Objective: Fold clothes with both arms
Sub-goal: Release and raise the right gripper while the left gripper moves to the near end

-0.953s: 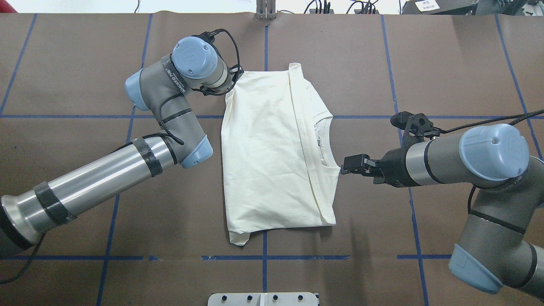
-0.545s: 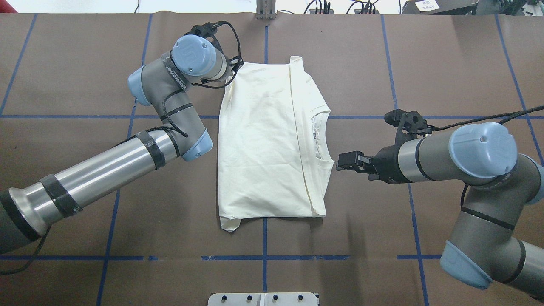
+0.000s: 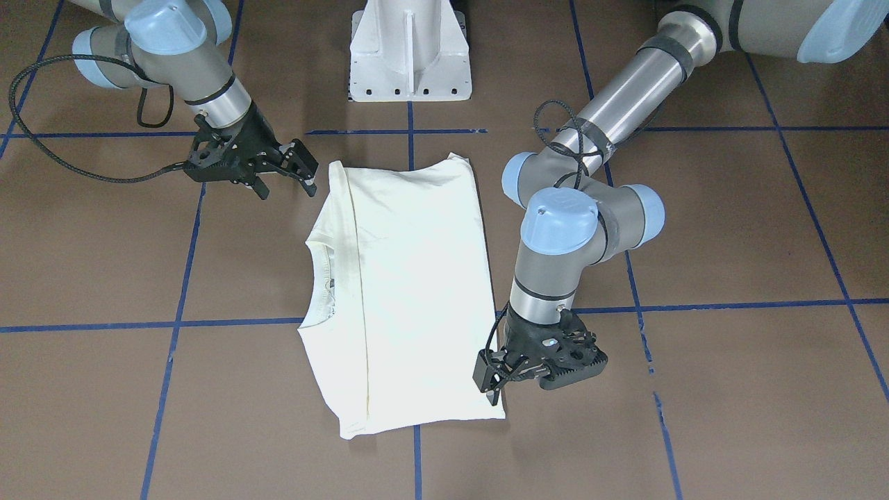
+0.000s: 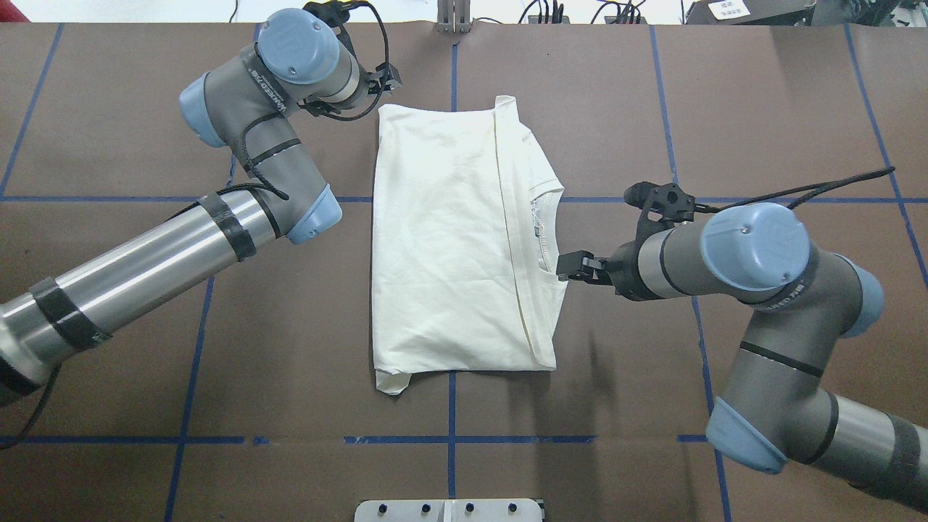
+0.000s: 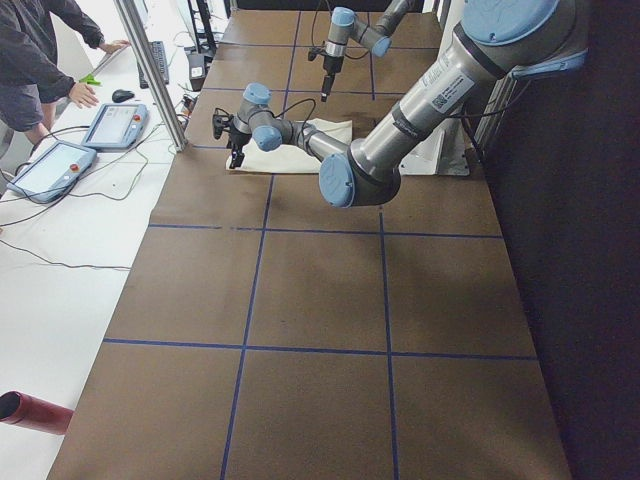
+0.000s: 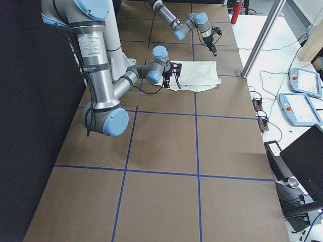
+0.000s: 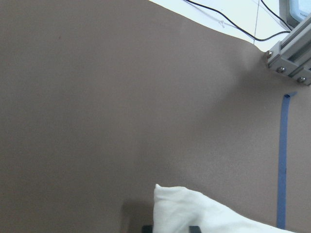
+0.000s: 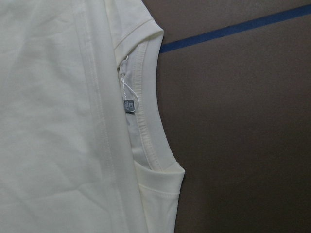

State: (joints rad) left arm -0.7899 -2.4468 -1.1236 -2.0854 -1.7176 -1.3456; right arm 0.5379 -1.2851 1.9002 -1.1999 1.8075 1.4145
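Observation:
The cream-white shirt lies folded flat mid-table, plain side up, and it also shows in the front-facing view. Its collar faces my right arm, and the print is hidden. My left gripper hovers just past the shirt's far-left corner, and it also shows in the front-facing view. It looks open and empty. The left wrist view shows that corner lying on the table. My right gripper is open above the table beside the collar, and it also shows in the front-facing view. The right wrist view shows the collar.
The brown table cover carries blue tape lines. The white pedestal base stands at the robot's side. A metal post sits at the far edge. Tablets and an operator are beyond the far edge.
The shirt slid toward the far left, then stayed put. My left arm moved off the corner toward the far edge. My right gripper moved left, closer to the collar.

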